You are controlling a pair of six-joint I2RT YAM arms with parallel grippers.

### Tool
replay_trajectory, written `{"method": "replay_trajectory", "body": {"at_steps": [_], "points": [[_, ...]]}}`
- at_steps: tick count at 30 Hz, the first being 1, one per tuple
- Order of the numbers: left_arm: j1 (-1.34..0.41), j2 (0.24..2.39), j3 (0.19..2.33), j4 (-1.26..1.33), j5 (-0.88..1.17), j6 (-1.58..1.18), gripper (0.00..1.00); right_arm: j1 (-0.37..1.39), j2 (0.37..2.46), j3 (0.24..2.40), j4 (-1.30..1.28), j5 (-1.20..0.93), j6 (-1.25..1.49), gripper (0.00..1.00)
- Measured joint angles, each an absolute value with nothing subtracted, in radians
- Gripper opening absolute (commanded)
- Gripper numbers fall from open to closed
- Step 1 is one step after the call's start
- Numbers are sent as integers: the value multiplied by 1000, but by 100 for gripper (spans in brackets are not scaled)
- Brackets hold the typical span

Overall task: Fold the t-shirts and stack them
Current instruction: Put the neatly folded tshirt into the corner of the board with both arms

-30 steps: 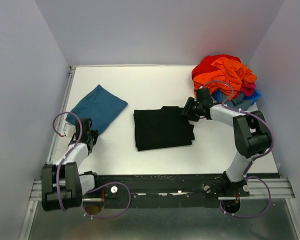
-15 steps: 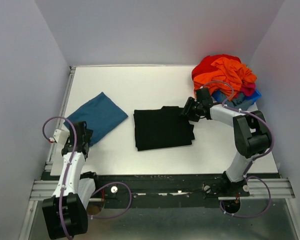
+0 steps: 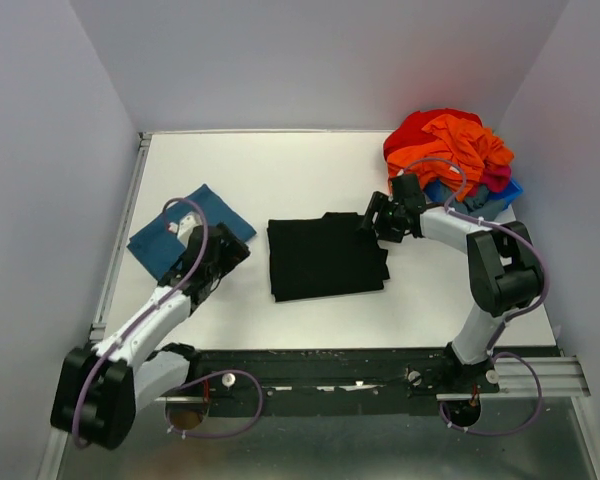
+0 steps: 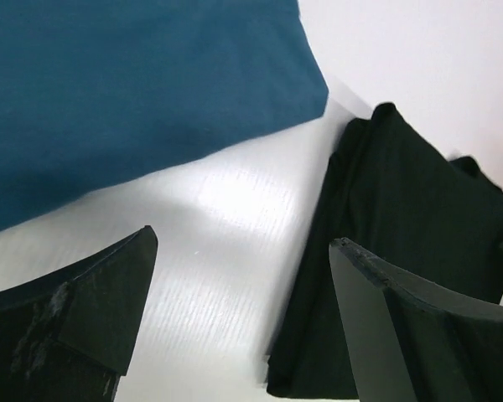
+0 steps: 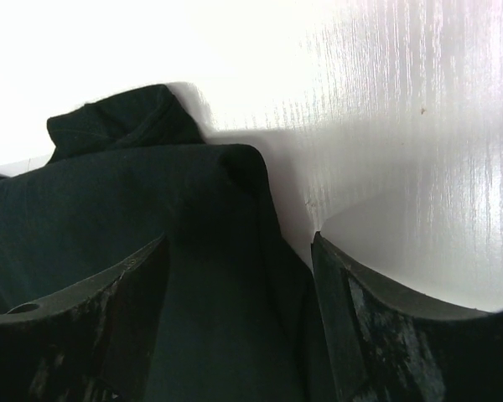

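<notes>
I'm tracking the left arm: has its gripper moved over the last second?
Yes. The left gripper has swung right, away from the table's left edge and toward the black t-shirt, and now stands open between it and the teal shirt.

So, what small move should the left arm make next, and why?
Probably slide the left gripper forward to the left edge of the black shirt and close on it. Its jaws stand open over bare table between the teal shirt and the black shirt, while the right gripper, jaws open, sits at the opposite edge, so both could lift it together.
</notes>
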State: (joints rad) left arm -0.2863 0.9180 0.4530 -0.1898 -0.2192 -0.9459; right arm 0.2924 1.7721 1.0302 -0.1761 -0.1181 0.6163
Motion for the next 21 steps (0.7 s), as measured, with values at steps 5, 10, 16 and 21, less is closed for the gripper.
{"method": "replay_trajectory", "body": {"at_steps": [5,10,16,21], "points": [[-353,1176,540,-63,-177,-912,97,281,1790,1055,-181,-120,599,66],[-368,1335,599,55,-99,-887,97,273,1803,1060,-183,-128,593,65],[-375,1500,675,139,-27,-879,90,271,1806,1063,-183,-136,586,63],[-374,1621,731,203,22,-891,82,271,1810,1064,-184,-142,581,60]]}}
